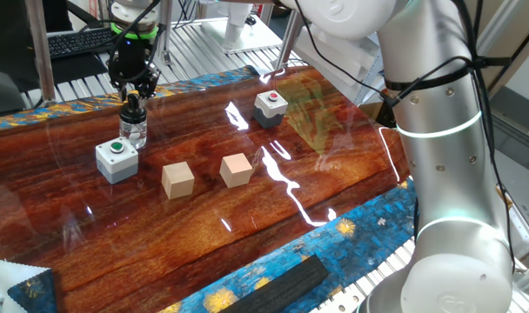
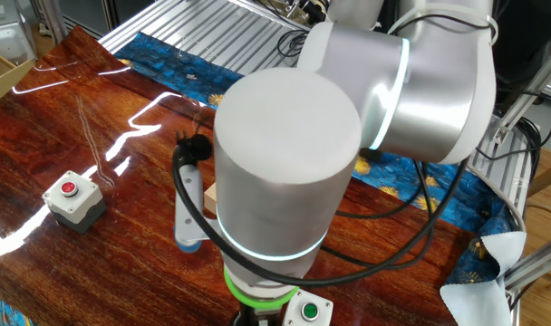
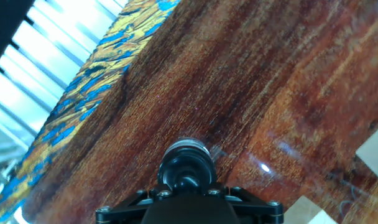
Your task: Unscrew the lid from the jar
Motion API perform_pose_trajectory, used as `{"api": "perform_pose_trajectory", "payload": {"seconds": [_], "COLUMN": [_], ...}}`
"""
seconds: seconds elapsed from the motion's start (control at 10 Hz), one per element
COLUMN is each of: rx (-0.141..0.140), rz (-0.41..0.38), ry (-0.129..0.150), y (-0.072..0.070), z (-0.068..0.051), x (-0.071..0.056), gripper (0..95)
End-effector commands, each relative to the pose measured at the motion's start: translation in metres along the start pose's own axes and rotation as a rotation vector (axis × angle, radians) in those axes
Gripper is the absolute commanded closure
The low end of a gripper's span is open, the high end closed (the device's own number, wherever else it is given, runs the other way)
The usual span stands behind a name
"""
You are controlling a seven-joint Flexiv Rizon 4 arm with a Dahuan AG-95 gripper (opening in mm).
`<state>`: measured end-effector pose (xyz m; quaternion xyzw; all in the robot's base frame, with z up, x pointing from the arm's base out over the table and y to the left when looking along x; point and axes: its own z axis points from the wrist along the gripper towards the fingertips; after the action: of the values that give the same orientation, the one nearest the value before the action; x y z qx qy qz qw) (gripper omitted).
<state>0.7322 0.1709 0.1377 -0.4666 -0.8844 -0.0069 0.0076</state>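
One fixed view, and I'm reading across from the left: the gripper is straight down over the jar, which stands near the far left edge of the bench. The fingers look pinched on the lid, a small black knob sitting on top of the glass. Just in front of the jar sits the green-button box, very close, maybe touching; I can't say which from here. Moving right, two cubes side by side, then the red-button box further back, then the big arm filling the right side.

The hand view backs it up: lid dead centre between the fingers, glass rim showing just past it, bare wood just beyond it. The other fixed view is mostly arm; jar hidden there.

Now the worry. Nothing is holding that jar down. If the thread is stiff, I'd guess the whole jar spins with the lid instead of the lid coming free. And a light little jar could lift off the bench with the gripper, or tip against that green-button box. The knob is small and round too, so a slip in the fingers seems possible.
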Motion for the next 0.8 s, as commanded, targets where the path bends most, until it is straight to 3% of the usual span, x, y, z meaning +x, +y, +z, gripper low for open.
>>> {"api": "perform_pose_trajectory", "payload": {"seconds": [0.1, 0.5, 0.8], "rx": [-0.005, -0.012, -0.007], "rz": [0.186, 0.373, 0.455], "ry": [-0.003, -0.003, -0.010], "y": [-0.0004, -0.0005, -0.0005], "z": [-0.0001, 0.0002, 0.0004], "x": [-0.0001, -0.0007, -0.0011], "gripper": [57.0, 57.0, 57.0]}}
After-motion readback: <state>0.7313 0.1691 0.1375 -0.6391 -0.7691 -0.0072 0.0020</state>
